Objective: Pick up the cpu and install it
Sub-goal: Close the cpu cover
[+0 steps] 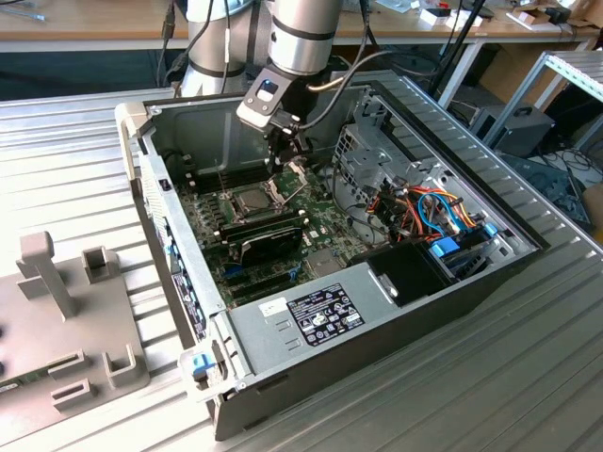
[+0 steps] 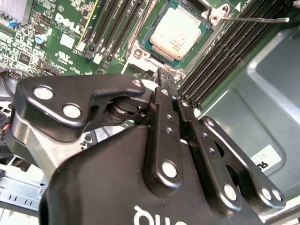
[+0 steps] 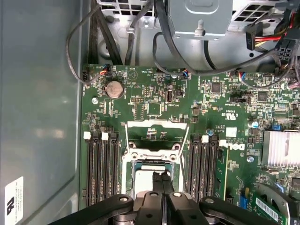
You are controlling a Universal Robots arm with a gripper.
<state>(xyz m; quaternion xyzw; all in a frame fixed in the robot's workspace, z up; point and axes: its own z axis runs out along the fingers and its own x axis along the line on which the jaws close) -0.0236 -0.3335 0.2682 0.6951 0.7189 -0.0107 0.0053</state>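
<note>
Nearest the lens in both wrist views is the gripper (image 3: 164,180), its black fingers drawn together with nothing between them. The tips hang over one edge of the cpu (image 2: 177,33); whether they touch it cannot be told.

The cpu lies flat, metal top up, inside the socket (image 3: 154,154), so the placing looks done or close to it. The step in hand seems to be making sure of the seat. That calls for a straight, light approach from above, with no sideways drag, since a chip shoved across its socket could harm the contacts beneath. Its edges should sit level and square within the frame all round.

The plate (image 3: 157,124) stands hinged open on the far side of the socket, and the thin lever (image 2: 253,19) juts free beside it. Both are close enough to snag a finger. Slots (image 3: 101,164) flank the socket on the green motherboard (image 3: 154,93), and in the exterior view a black card (image 1: 268,235) lies just nearer than the socket. All of it sits inside the open case (image 1: 141,160) on the ribbed surface (image 1: 75,141).
</note>
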